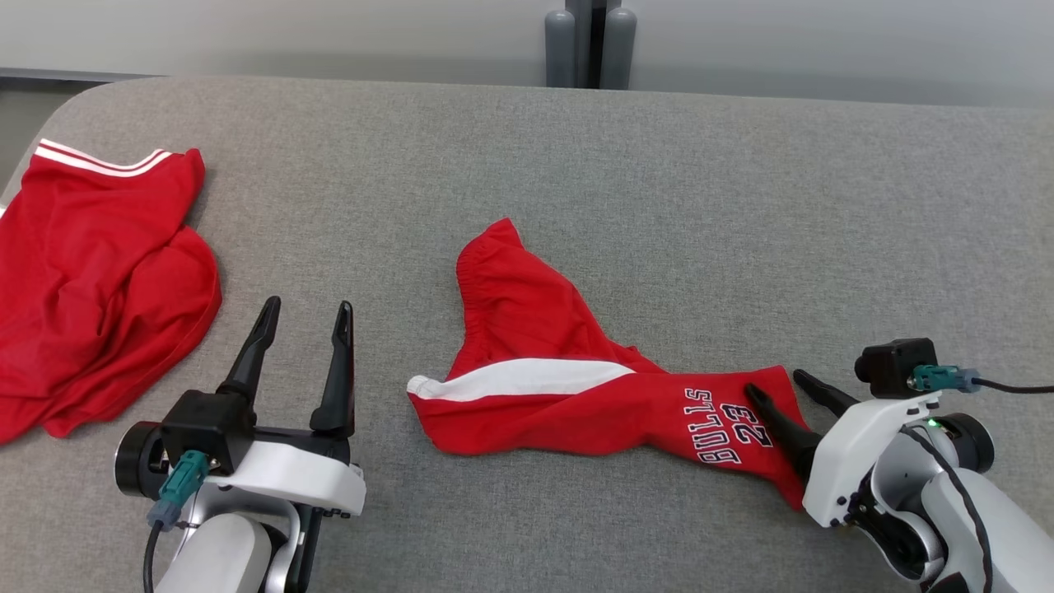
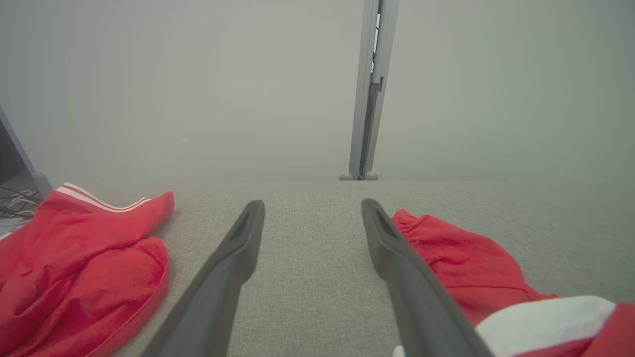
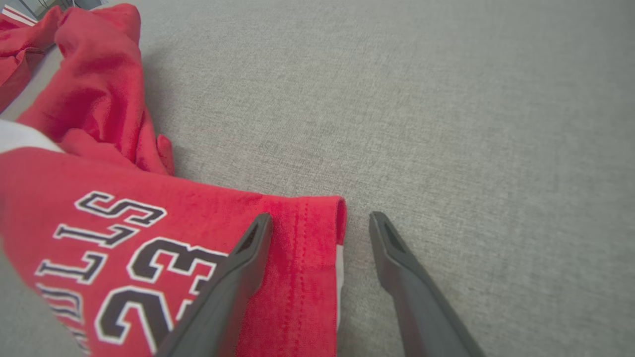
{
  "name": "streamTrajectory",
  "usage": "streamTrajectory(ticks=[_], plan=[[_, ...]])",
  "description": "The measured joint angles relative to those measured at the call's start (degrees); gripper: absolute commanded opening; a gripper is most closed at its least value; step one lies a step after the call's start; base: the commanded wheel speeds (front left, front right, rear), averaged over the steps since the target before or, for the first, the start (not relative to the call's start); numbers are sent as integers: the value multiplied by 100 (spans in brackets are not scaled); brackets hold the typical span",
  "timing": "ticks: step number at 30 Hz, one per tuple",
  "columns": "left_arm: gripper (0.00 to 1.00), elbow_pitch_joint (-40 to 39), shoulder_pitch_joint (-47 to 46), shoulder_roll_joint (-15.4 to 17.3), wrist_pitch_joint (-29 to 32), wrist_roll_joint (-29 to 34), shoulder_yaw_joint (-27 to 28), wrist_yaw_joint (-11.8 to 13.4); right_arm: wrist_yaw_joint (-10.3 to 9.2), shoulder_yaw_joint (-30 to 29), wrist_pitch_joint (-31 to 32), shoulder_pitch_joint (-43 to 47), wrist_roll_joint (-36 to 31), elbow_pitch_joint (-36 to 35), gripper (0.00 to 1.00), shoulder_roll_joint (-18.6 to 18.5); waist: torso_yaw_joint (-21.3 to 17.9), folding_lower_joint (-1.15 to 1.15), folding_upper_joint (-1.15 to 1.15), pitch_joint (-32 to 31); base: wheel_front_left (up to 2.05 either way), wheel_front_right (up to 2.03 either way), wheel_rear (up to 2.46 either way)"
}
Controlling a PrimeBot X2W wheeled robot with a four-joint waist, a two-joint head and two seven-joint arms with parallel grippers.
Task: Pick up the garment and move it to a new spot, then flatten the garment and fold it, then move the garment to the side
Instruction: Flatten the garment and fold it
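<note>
Head view: grey fabric table point(image 1: 659, 165), pale wall point(image 1: 823, 41) behind; L gripper point(image 1: 309, 303), R gripper point(image 1: 773, 380) jaws spread.

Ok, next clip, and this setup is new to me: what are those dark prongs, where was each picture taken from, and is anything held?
This is a wheeled robot with two arms; the prongs are its grippers' fingers. One picture looks down from its head; the others look along each gripper's fingers from the wrists. On the grey fabric-covered table lie red shorts with a white stripe and BULLS 23 print and, further left, another red garment with white trim. The left gripper is open over bare table. The right gripper is open, straddling the shorts' hem. Nothing is held.
</note>
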Motion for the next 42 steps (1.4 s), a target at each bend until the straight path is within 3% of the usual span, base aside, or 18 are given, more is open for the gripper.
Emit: streamTrajectory(ticks=[2,3,12,17,22,29,33,40,41,42], plan=[[100,25,-18,-19,-1,1,-8,-5,1,223,10,-109,144,101,43,-79,25,0,0,28,0,0,0],[100,35,-21,-31,-8,7,-12,-21,0,291,10,-156,258,129,0,-110,38,0,0,41,0,0,0],[100,118,-129,-153,-32,36,1,-71,0,460,-836,-830,575,48,0,-508,130,0,0,47,0,0,0],[100,131,-140,-168,-33,60,56,-77,0,502,-1569,-1689,224,55,0,-572,79,0,0,18,0,0,0],[100,135,-149,-187,-34,84,88,-94,0,1196,-2194,-2107,-372,-123,0,-632,-13,0,0,8,0,0,0],[100,140,-159,-296,-42,113,90,-148,2,2210,-2362,-1299,-1076,-454,0,-1129,-149,0,0,50,0,0,0],[100,153,-220,-300,-42,153,108,-189,2,2209,-2371,-616,-1190,-753,0,-1255,-210,0,0,85,0,0,0],[100,171,-218,-268,-42,176,183,-197,2,1677,-2386,401,-1348,-965,0,-1294,-332,0,0,63,0,0,0],[100,174,-215,-265,-42,176,196,-196,2,1571,-2386,482,-1344,-920,15,-1240,-351,0,0,53,0,0,0],[100,177,-210,-258,-42,176,205,-196,2,1448,-2386,551,-1338,-895,38,-1181,-367,0,0,39,0,0,0]])
